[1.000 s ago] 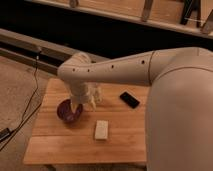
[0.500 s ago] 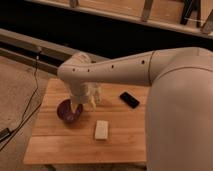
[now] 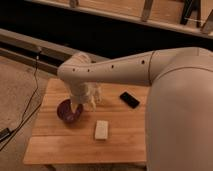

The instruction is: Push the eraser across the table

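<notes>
The eraser (image 3: 129,99) is a small flat black block lying on the light-wood table (image 3: 60,145), toward the far right of the top. My gripper (image 3: 92,102) hangs from the white arm over the middle of the table, to the left of the eraser and apart from it. It sits just right of a dark purple bowl (image 3: 69,111).
A pale cream rectangular block (image 3: 101,129) lies near the table's front middle. The bowl stands at the left of the top. A black cable (image 3: 27,107) runs over the floor at the left. A dark wall with a ledge runs behind the table.
</notes>
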